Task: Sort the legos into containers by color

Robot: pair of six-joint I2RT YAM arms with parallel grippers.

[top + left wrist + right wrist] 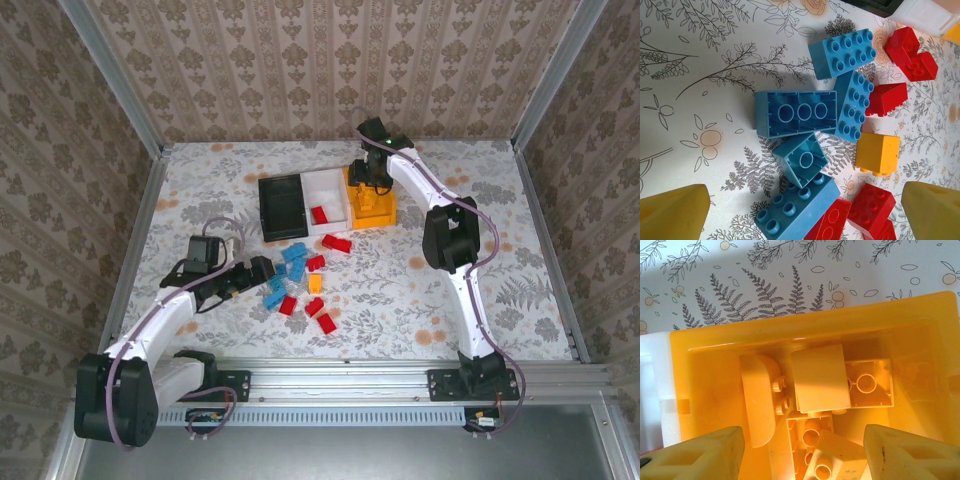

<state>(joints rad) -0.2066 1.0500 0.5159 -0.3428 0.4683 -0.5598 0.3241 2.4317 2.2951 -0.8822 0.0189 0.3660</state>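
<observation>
Hovering with jaws spread wide, your left hand (804, 210) sits just short of the overturned blue plastic brick (796, 113) on the desk (700, 100). Its long axis runs along your closing line, so I'd rotate first. Right hand (807, 452): jaws apart, empty, over the orange-yellow plastic bin (705, 340).

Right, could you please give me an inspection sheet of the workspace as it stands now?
Surface: floral-patterned table, flat, no spills seen.
Job's things: black bin; white bin holding a red brick; orange-yellow bin holding yellow bricks; loose legos, blue, red and one yellow, near the left arm.
Clutter: nothing seen.
Grippers: left end effector open above the loose legos; right end effector open above the orange-yellow bin, holding nothing.
Cables: left cable looped beside its arm; right cable running along its arm.
Surroundings: wallpapered walls, metal frame.
</observation>
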